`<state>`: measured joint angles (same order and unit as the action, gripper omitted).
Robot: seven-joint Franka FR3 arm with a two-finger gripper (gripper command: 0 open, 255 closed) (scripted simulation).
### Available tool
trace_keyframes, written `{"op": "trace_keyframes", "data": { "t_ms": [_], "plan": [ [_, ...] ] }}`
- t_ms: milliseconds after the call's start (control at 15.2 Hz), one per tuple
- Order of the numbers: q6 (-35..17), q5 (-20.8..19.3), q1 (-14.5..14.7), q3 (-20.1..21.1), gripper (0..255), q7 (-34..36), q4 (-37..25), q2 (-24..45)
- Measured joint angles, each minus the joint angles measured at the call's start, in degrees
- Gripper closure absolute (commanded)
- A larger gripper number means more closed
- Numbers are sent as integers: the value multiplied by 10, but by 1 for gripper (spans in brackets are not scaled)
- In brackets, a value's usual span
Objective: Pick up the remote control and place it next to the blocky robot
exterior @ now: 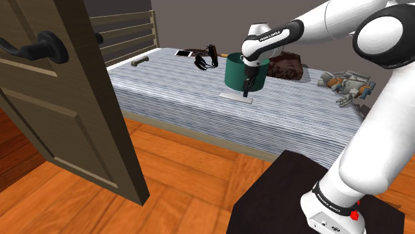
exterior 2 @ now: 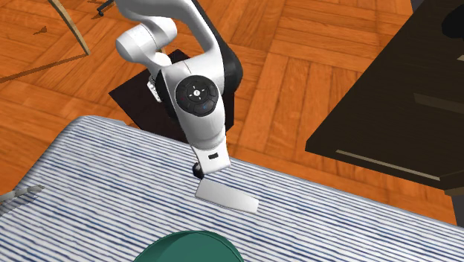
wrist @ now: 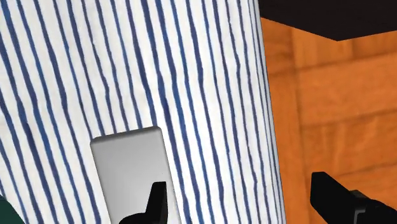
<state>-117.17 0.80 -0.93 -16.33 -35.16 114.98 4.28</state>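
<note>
The remote control [exterior: 237, 98] is a flat pale grey slab lying on the blue-and-white striped bed cover [exterior: 173, 86], close to the bed's near edge. It also appears as the remote control [exterior 2: 227, 196] and the remote control [wrist: 130, 172]. My black gripper [exterior: 247, 88] hangs just above it, in front of a green tub. In the wrist view the gripper [wrist: 242, 200] is open: one fingertip [wrist: 156, 198] overlaps the remote's edge, and the other hangs past the bed's edge over the floor. The blocky robot [exterior: 346, 85], grey, blue and orange, lies on the bed toward the shoulder view's right.
A dark green tub [exterior: 245, 72] stands right behind the remote. A brown bag [exterior: 287, 66], a black tangled item [exterior: 206, 58] and a small grey bone-shaped thing [exterior: 139, 61] lie farther back. An open door [exterior: 66, 100] stands at the shoulder view's left. A dark table [exterior 2: 394, 104] stands on the wooden floor.
</note>
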Motion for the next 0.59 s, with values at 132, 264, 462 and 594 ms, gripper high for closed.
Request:
{"op": "trace_keyframes", "data": {
  "t_ms": [132, 264, 462, 594],
  "plan": [
    [-11, 14, -6, -1, 0, -29, -36, 46],
    [-10, 28, -15, 0, 0, -58, -87, 92],
    [-10, 45, -26, 7, 0, -92, -156, 158],
    [-9, 54, -36, 12, 0, -112, -202, 200]
  ]
}}
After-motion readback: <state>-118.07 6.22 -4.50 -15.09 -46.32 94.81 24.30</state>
